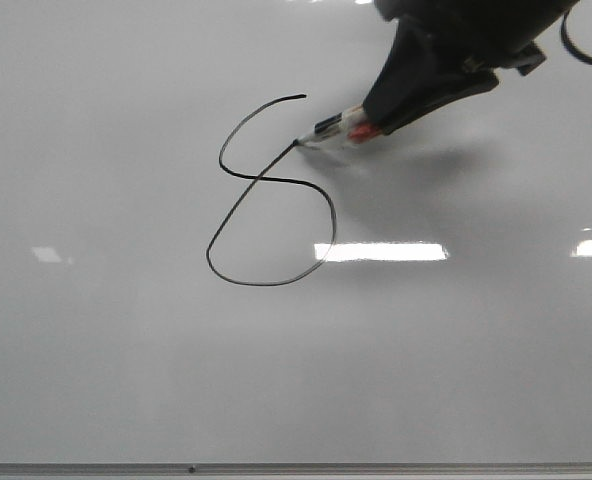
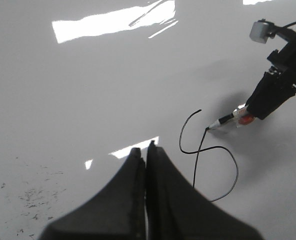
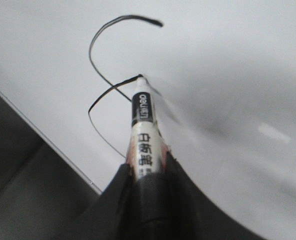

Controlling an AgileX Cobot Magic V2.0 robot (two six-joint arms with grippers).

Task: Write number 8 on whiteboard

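The whiteboard is a glossy pale grey board filling the front view. A thin black line of the number 8 is drawn on it: an S curve with a return stroke rising to the marker's tip, the top loop still open. My right gripper is shut on a white marker with a red band, its tip touching the board at the line's end. The marker and the line show in the right wrist view. My left gripper is shut and empty, off to the side of the figure.
The board's thin grey frame edge runs along the near side. Bright light reflections lie on the board. Faint dark smudges mark the board near my left gripper. A dark surface lies beyond the board's edge.
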